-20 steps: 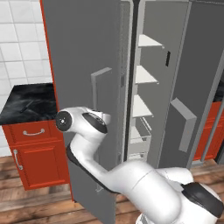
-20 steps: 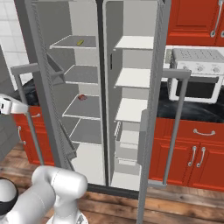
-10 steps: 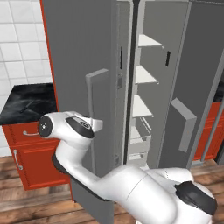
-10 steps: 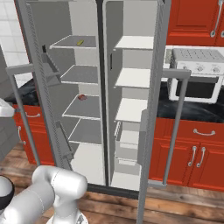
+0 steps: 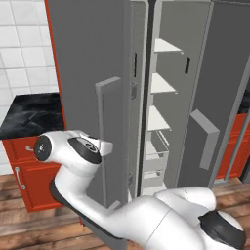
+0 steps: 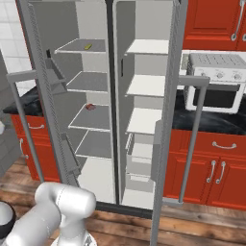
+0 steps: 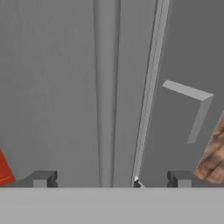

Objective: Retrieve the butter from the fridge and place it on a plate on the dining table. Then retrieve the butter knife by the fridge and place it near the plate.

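The grey fridge stands with both doors swung open, and its left door fills the middle of the left base view. The butter, a small pale-yellow stick, lies on the top shelf of the left compartment. In the hand view my gripper is open, its fingertips wide apart. It faces the grey door, whose vertical bar handle runs up between the tips. Nothing is held. The plate, the dining table and the butter knife are out of view.
A small reddish-brown lump sits on a middle shelf. A black marble counter on red cabinets lies left of the fridge. A white toaster oven stands on the counter to the right. The right door's handle juts forward.
My arm has swung leftward along the left door, and its hand has slid off the left edge of the right base view. The jaws have widened slightly.
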Available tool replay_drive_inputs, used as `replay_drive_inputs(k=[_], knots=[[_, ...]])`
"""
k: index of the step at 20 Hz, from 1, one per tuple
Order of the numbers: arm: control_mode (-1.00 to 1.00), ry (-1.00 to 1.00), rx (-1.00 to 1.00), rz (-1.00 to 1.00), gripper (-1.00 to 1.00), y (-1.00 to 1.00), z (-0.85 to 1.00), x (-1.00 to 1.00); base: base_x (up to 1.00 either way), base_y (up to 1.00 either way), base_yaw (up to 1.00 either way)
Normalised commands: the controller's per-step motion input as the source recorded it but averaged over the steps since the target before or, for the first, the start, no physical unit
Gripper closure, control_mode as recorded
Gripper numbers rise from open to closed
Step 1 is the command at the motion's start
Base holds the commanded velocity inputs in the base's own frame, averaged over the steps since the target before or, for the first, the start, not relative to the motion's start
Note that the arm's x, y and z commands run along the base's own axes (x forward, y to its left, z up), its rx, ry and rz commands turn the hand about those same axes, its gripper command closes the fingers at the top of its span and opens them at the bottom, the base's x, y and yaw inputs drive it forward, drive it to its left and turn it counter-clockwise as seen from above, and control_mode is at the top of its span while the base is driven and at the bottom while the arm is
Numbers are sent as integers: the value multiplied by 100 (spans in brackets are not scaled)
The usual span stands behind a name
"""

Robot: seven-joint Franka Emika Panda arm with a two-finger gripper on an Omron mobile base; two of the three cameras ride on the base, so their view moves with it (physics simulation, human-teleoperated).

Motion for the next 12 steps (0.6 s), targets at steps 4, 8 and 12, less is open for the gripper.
replay_drive_inputs(k=[4,8,12], knots=[[-100,0,33,4,-100,-77,5,-44,0,0,0],[-100,-19,36,16,-100,-65,6,-64,0,0,0],[-100,-22,38,10,-100,-76,1,-42,0,0,0]])
